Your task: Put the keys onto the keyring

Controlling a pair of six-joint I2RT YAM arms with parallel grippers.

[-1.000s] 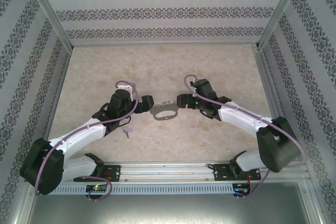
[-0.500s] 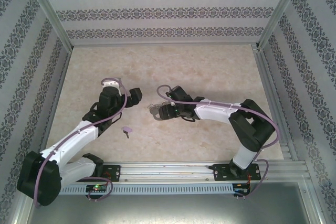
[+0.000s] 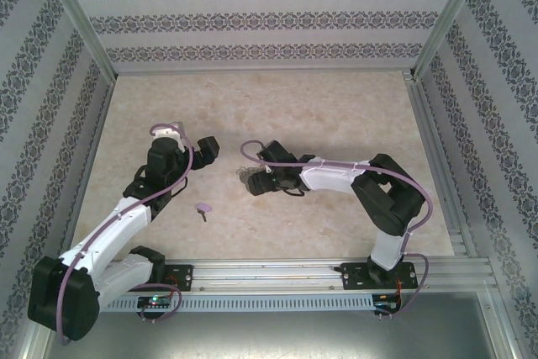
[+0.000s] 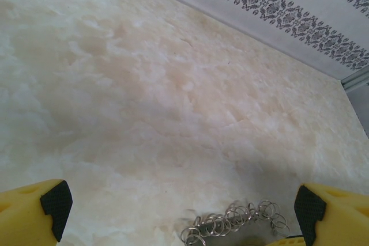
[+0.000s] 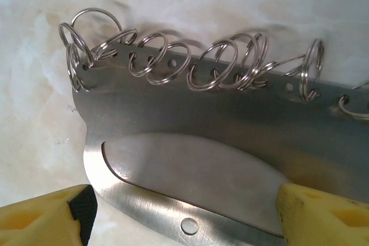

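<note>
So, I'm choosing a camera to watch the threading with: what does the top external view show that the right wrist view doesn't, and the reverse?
Top external: the purple key lying on the table apart from the keyring, to its near left, and the patterned walls.
Right wrist: the keyring's row of small holes, the wire rings threaded through them, and a round hole near its lower edge, with the jaws at either side.
Both: the keyring and the pale table.
</note>
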